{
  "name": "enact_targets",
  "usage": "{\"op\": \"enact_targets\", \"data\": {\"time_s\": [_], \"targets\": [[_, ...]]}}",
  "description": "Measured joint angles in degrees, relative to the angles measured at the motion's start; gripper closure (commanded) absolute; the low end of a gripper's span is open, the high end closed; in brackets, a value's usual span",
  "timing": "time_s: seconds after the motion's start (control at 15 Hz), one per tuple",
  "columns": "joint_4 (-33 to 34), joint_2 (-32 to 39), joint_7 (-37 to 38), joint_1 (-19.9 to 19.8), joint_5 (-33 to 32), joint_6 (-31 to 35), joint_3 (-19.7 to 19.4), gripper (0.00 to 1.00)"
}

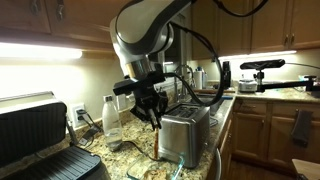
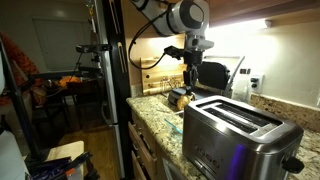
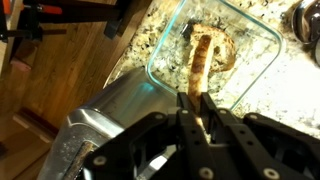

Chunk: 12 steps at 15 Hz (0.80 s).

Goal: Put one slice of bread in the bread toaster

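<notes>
The slice of bread hangs thin edge up between the fingers of the end effector, which look clenched on it. Its long side runs straight out from the fingers, over a glass dish on the counter. In the wrist view the toaster sits to the left of the end effector, close by and lower down. I think the bread must go up above the toaster, then sideways to line up with a slot. I cannot read any words or brand names.
</notes>
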Motion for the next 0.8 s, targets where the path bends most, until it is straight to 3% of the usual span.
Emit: {"op": "enact_targets", "data": {"time_s": [0.8], "targets": [[-2.68, -10.62, 7.28, -0.34, -3.51, -8.85, 0.03, 0.94]]}}
